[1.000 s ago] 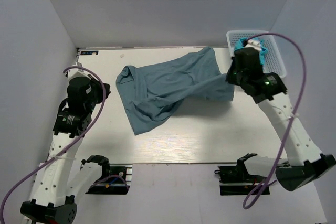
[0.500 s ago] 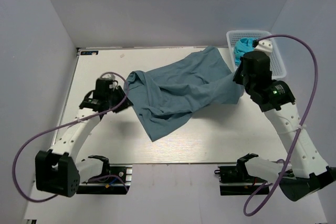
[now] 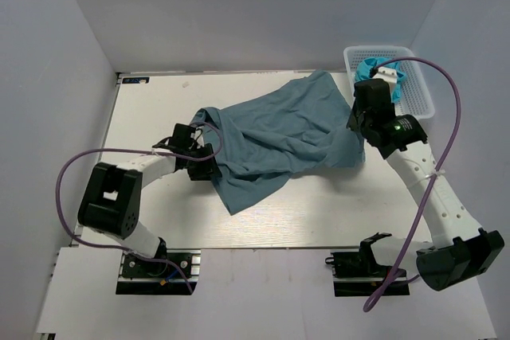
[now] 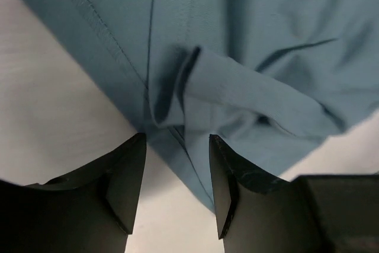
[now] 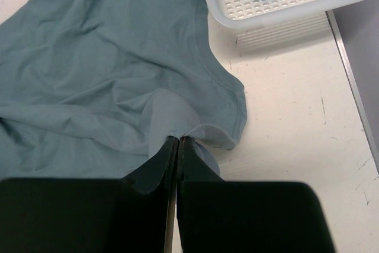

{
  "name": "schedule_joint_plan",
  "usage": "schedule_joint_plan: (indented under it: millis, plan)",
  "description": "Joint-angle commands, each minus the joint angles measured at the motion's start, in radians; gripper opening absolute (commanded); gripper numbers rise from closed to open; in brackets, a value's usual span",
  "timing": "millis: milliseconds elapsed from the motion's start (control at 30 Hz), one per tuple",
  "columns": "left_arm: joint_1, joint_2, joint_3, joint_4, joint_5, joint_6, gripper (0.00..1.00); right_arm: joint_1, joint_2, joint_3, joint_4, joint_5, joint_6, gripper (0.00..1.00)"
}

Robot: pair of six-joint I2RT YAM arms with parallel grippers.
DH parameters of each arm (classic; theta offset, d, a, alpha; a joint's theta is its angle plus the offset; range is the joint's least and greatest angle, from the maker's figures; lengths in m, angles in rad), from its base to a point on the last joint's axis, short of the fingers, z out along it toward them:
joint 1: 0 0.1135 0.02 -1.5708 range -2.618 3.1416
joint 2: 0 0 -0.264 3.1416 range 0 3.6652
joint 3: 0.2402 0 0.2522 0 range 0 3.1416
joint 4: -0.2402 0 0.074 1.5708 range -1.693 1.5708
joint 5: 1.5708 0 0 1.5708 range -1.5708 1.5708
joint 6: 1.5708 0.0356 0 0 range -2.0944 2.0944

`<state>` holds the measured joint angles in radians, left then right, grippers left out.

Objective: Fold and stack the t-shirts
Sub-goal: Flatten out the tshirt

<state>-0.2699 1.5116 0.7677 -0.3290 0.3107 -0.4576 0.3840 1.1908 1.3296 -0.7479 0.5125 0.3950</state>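
A slate-blue t-shirt (image 3: 279,137) lies crumpled across the middle of the white table (image 3: 319,212). My right gripper (image 5: 179,139) is shut on a pinch of the t-shirt (image 5: 106,81) near its curved right hem, seen in the top view at the shirt's right edge (image 3: 356,121). My left gripper (image 4: 176,140) is open at the shirt's left edge (image 3: 203,155); a hemmed fold of the t-shirt (image 4: 237,93) lies just ahead of the fingertips, with the cloth's edge running between them. A bright turquoise cloth (image 3: 374,69) sits in the basket.
A white perforated basket (image 3: 414,89) stands at the far right corner, also in the right wrist view (image 5: 284,10). Grey walls close in the table on three sides. Bare tabletop shows left of the shirt (image 4: 53,105) and along the near edge.
The left arm swung in from the left side to the shirt's left edge and its gripper opened. The right gripper dragged the shirt slightly rightward, then settled.
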Motion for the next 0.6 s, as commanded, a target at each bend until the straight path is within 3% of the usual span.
schedule_joint_plan:
  millis: [0,167,433,567]
  plan:
    - [-0.015,0.056,0.059,0.03,0.002,0.05,0.57,-0.014,0.013,0.037,0.027,0.012,0.007,0.0]
    - [-0.043,0.079,0.096,0.068,-0.009,0.05,0.57,-0.03,0.02,0.037,0.024,-0.002,0.002,0.0]
    - [-0.063,0.099,0.219,-0.139,-0.192,0.059,0.56,-0.057,0.029,0.031,0.022,-0.029,-0.001,0.0]
    - [-0.092,0.042,0.245,-0.203,-0.205,0.175,0.7,-0.063,0.032,0.026,0.031,-0.04,-0.012,0.0]
